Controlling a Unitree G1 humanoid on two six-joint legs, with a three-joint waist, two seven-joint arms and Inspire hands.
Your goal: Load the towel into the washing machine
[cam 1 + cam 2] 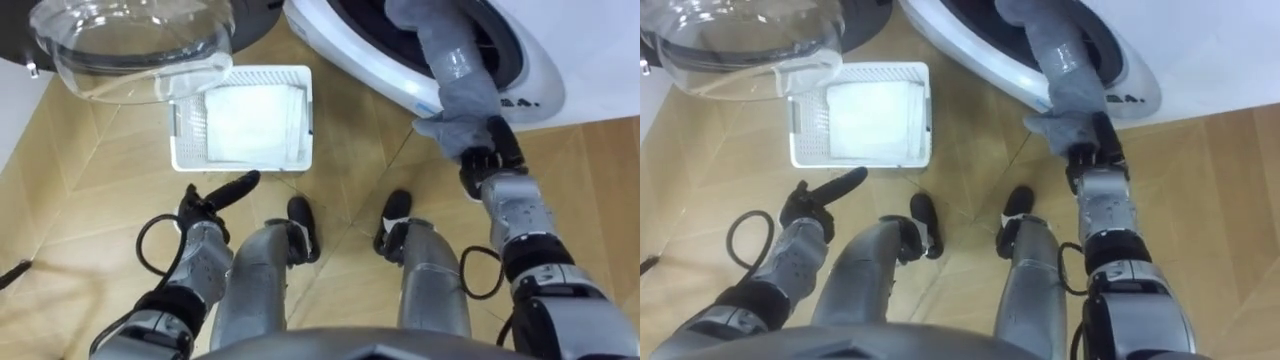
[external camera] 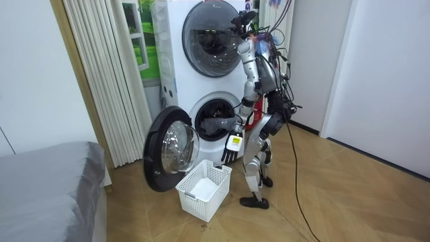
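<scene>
Towel half fed into the washing machine, its near end pinched in the right hand.

Nearest the robot, the left hand hangs idle with its fingers straight, just short of the empty white basket. Farther out, the right hand's fingers are curled on the grey towel's tail just outside the machine's white ring. From there the towel runs over the ring's lip into the dark drum. To finish well, I judge the hand should carry the tail over the lip and well inside before letting go. Then nothing drapes on the rim to slip back out or catch under the open glass door on the left.
</scene>
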